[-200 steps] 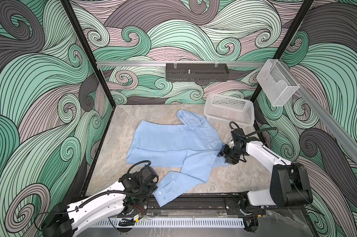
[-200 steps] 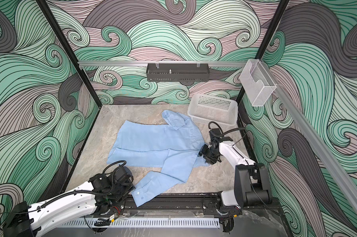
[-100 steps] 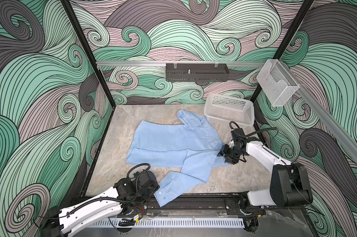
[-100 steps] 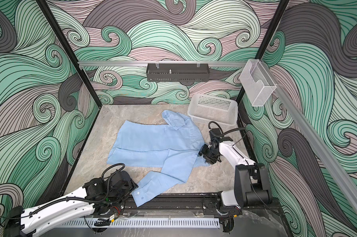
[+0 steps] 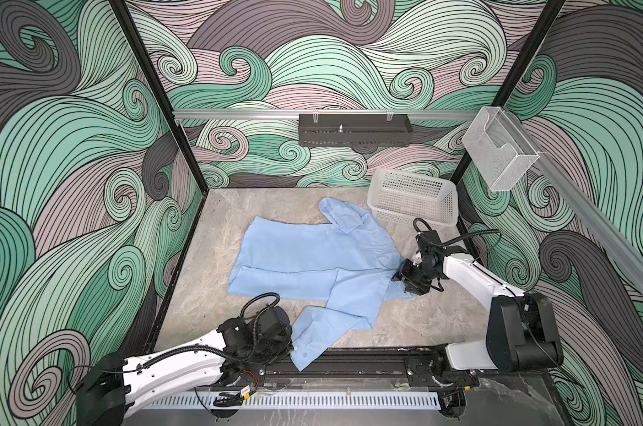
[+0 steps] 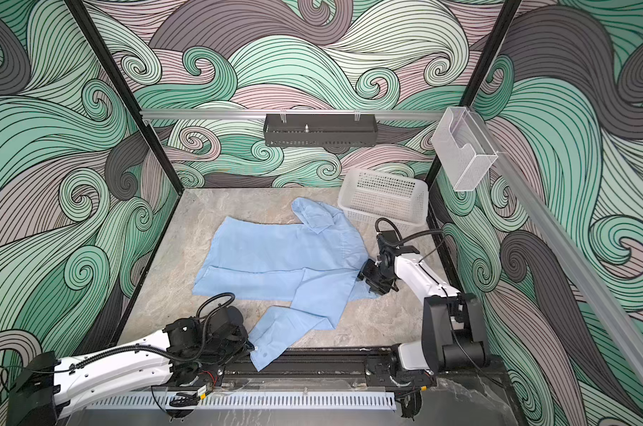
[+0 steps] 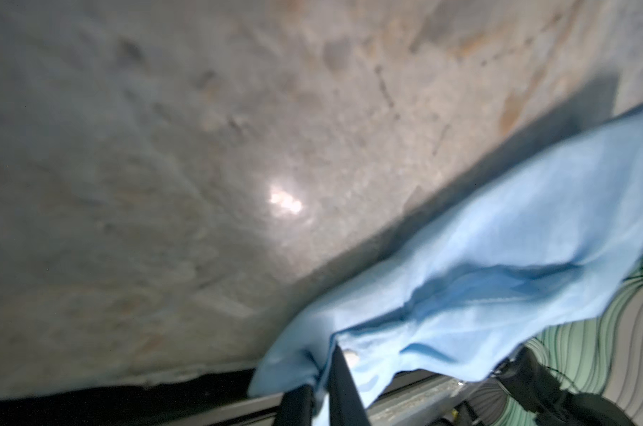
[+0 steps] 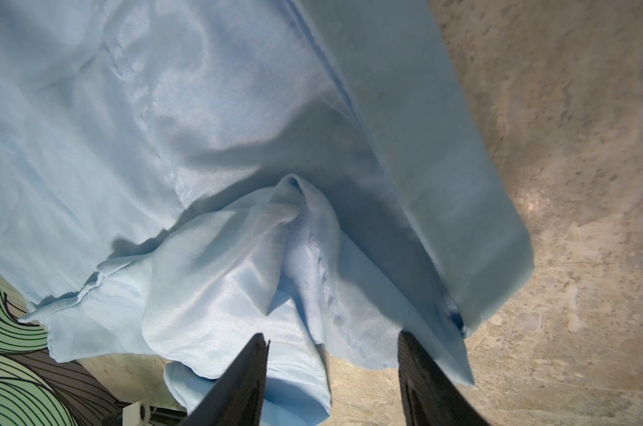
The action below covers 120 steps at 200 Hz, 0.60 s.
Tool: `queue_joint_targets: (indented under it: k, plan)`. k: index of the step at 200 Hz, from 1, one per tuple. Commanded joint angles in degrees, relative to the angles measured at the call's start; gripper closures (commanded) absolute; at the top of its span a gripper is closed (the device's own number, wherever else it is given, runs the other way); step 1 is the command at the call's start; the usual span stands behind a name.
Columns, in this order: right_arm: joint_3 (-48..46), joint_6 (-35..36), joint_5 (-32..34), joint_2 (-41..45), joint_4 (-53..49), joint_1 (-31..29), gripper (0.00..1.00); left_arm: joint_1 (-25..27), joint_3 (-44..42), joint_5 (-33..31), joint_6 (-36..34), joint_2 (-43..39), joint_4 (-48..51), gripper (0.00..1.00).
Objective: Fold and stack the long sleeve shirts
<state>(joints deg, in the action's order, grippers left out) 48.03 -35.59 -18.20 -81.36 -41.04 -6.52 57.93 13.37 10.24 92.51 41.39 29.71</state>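
While the light blue shirt (image 5: 312, 258) lies spread on the worktop (image 5: 202, 295), the left gripper (image 7: 318, 372) pinches its near sleeve cuff (image 5: 305, 352) and the right gripper (image 8: 333, 337) straddles bunched fabric, jaws half apart. The sleeve fold seems in hand; next, carry the cuff across the body.

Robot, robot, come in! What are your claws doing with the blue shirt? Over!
Left gripper shut on cuff of shirt. Right gripper open, astride its bunched edge. Shirt spread out, unfolded. Basket in far corner, clear of both arms.
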Motion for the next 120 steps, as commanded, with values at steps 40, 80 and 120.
queue_joint_targets:
  k: [40,80,120]
  plan:
    - [-0.5,0.0,0.0,-1.3,0.2,-0.3,0.43,-5.0,8.7,-14.2,-10.0,-9.8,17.0,1.00]
    - [-0.1,0.4,0.8,-3.4,0.7,-0.2,0.43,-27.2,18.4,-7.3,-33.4,-4.1,23.1,1.00]
    - [0.0,0.8,1.3,-3.7,0.6,-0.1,0.43,-35.6,28.2,-8.3,-44.6,8.1,24.9,1.00]
